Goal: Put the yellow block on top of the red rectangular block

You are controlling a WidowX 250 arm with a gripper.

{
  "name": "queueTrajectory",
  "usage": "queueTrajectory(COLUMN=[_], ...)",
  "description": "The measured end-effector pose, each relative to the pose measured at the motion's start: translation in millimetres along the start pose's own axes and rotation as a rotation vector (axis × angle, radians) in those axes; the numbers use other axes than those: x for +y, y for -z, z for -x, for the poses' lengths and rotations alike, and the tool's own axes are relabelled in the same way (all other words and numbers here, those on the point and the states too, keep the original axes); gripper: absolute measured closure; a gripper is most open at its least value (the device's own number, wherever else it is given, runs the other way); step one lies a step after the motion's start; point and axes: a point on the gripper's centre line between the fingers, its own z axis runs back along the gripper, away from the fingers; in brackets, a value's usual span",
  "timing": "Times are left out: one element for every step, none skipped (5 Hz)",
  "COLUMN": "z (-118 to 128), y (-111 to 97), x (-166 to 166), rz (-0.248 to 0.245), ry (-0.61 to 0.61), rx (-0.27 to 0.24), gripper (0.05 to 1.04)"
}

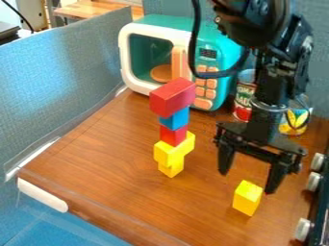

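You have the black two-finger gripper on the right side of the wooden tabletop, pointing down with its two fingers spread wide and nothing held between them. Your yellow rectangular block stands upright on the wood just below the gap, closer to the right finger than to the left one; whether that finger touches it, you cannot tell from here.

To the left of your gripper, near the middle of the tabletop, is the tower. From the bottom up you have a small yellow block, a wider yellow block, a small red block, a blue block, and the large red rectangular block on top, its upper face bare.

Behind the tower, at the far side, sits a teal and white toy microwave with orange buttons. Right of it are a red-labelled can and a can with a yellow picture, and white knobs line the right edge.
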Motion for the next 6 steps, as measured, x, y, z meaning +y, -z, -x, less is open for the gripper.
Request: queueTrajectory(z=[-1.3, 3.2, 0.6, -3.3, -10.8, -17.3], y=[5.5, 13.5, 16.8, 25.5, 32.0, 38.5], x=[-5.0, 0.3, 2.2, 3.4, 4.5, 4.4], rz=[0.045, 0.020, -0.004, -0.010, -0.015, -0.032], ry=[-0.165, -0.182, -0.165, -0.085, -0.036, 0.021], rx=[-0.017, 0.038, 0.059, 0.105, 0.128, 0.130], gripper=[0.083, 0.083, 0.083, 0.083, 0.083, 0.083])
